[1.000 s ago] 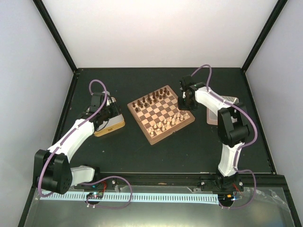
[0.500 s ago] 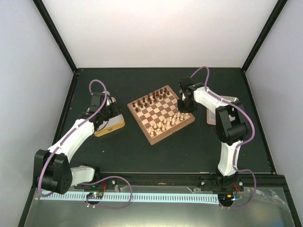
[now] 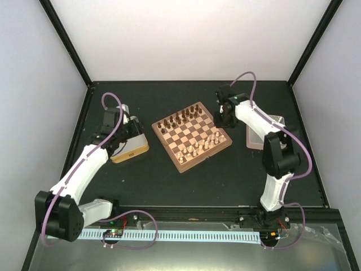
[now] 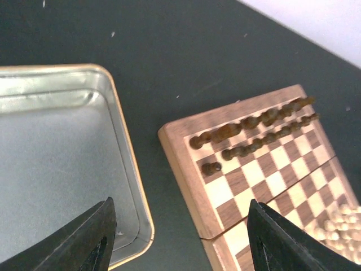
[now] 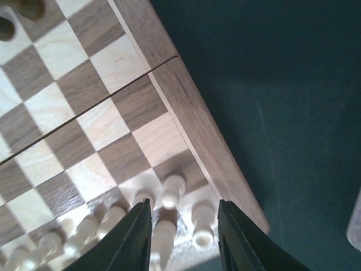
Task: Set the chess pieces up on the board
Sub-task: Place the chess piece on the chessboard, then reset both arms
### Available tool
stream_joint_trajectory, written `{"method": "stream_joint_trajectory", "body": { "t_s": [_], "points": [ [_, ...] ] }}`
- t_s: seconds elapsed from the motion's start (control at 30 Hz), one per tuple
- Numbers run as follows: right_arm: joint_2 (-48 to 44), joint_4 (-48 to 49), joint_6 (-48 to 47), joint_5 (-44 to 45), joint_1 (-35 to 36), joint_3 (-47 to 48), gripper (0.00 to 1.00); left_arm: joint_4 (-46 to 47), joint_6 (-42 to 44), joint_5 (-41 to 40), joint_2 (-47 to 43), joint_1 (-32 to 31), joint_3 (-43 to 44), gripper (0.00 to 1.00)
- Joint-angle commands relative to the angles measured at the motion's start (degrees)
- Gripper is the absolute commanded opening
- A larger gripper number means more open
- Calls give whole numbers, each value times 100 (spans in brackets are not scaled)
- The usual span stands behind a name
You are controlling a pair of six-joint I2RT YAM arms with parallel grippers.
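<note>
The tray runs off the left wrist view's left and bottom edges, and the board off its right. The pale pieces there blur. The fingers of the right gripper cover some pale pieces, and 2 dark pieces are clipped at that view's corner.
</note>
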Motion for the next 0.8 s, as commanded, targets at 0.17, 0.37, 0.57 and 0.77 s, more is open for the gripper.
{"method": "stream_joint_trajectory", "body": {
  "t_s": [0.17, 0.37, 0.57, 0.77],
  "points": [
    [-2248, -37, 599, 596, 6, -1098, 43, -615, 363, 281, -1276, 33, 279, 72],
    [-4232, 329, 732, 959, -2, -2439, 43, -853, 910, 547, -2659, 31, -88, 98],
    [-6738, 386, 495, 1370, -2, -3123, 68, -1313, 1195, 551, -3981, 21, -233, 99],
    [-8274, -465, 498, 1523, -2, -2927, 98, -1989, 1247, 662, -4767, 23, 116, 99]
  ]
}}
